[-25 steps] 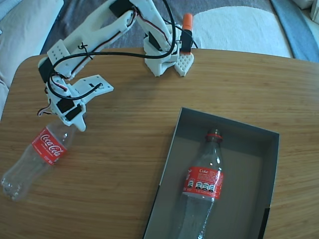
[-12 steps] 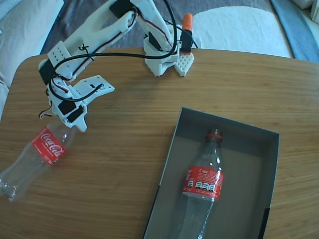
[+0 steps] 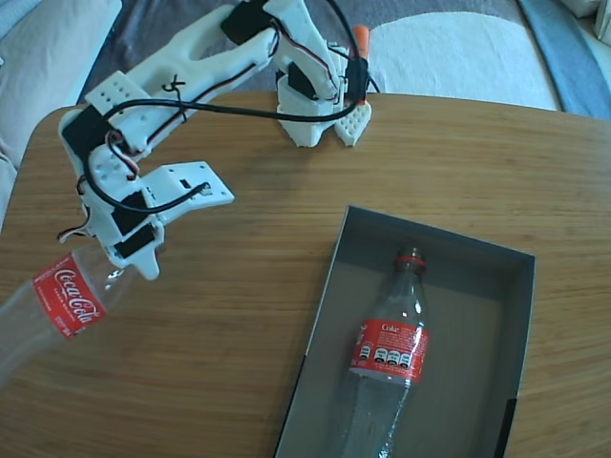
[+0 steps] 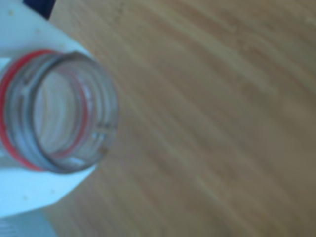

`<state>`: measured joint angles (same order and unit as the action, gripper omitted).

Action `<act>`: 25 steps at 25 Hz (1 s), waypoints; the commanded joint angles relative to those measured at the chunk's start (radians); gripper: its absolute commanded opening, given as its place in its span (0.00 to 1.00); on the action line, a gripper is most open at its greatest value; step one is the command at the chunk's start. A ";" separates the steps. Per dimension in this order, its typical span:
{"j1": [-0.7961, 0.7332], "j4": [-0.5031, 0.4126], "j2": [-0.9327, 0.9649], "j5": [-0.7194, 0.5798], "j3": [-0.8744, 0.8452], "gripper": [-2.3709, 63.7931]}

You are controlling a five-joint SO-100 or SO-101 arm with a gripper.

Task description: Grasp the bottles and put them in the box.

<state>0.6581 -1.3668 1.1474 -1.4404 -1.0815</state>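
One clear Coca-Cola bottle (image 3: 59,298) with a red label hangs at the far left of the fixed view, its base cut off by the frame edge. My white gripper (image 3: 122,258) is shut on its neck. In the wrist view the open bottle mouth (image 4: 101,106) with its red neck ring fills the left side, with a white finger (image 4: 29,197) against it. A second bottle (image 3: 389,351) lies lengthwise inside the dark grey box (image 3: 477,315) at the lower right, neck pointing away from the camera.
The arm's base (image 3: 315,114) stands at the table's far edge with an orange-tipped part (image 3: 358,43) beside it. Black cables loop along the arm. Bare wooden table (image 3: 239,315) lies between the gripper and the box. The right half of the box floor is bare.
The gripper has moved toward the camera with the bottle in it. The bottle's base has slid past the left frame edge. The bottle in the box has not moved.
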 commanded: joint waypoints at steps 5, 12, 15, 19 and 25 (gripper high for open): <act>-0.135 -0.138 0.031 0.117 0.229 0.15; -0.348 -0.279 0.031 0.173 0.379 0.15; -0.460 -0.322 0.031 0.227 0.445 0.15; -0.595 -0.347 0.031 0.316 0.514 0.15; -0.765 -0.347 0.032 0.428 0.526 0.15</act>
<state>-0.0552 -1.6460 1.1474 -1.0308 -0.6182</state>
